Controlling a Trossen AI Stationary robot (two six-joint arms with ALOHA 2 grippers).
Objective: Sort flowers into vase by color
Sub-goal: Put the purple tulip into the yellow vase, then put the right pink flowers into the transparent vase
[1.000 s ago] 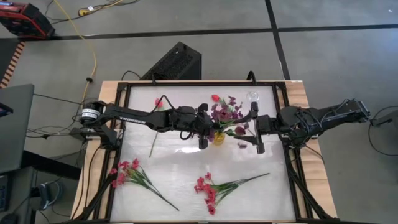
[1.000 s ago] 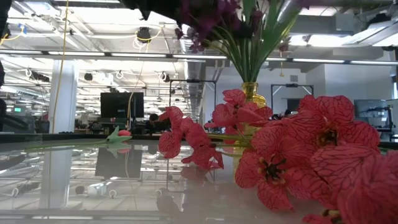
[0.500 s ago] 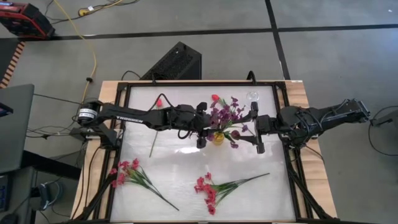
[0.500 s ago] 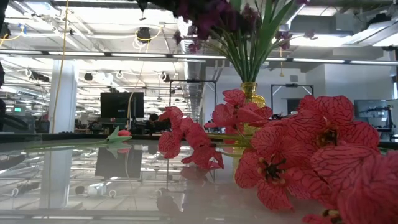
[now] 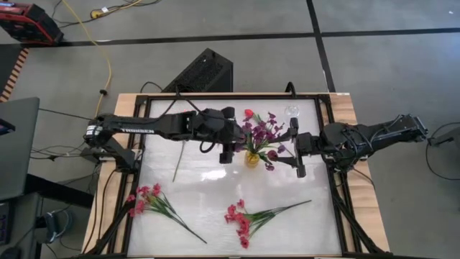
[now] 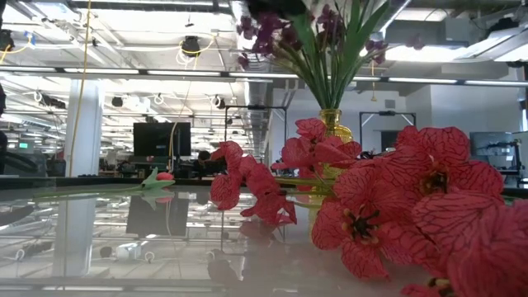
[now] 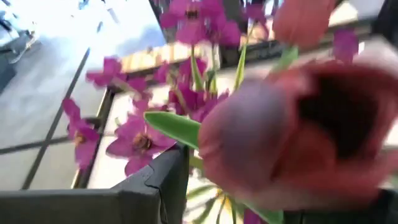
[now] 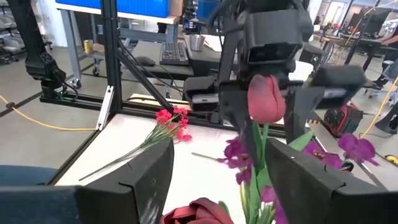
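A small yellow vase stands mid-table and holds purple flowers. A red tulip bloom rises among them. My left gripper is open just left of the bunch; in the right wrist view its fingers stand on either side of the tulip. My right gripper waits open right of the vase. Two red-pink sprigs lie flat near the front edge. A single stem lies at the left.
A small clear glass thing stands at the far right of the white tabletop. The black frame rail runs around the table. In the low view the red-pink blooms fill the near right. Bare tabletop lies between the arms and the sprigs.
My left gripper has opened and let go of the purple flowers, then risen a little beside them. The purple bunch has settled lower and stands in the yellow vase on its own.
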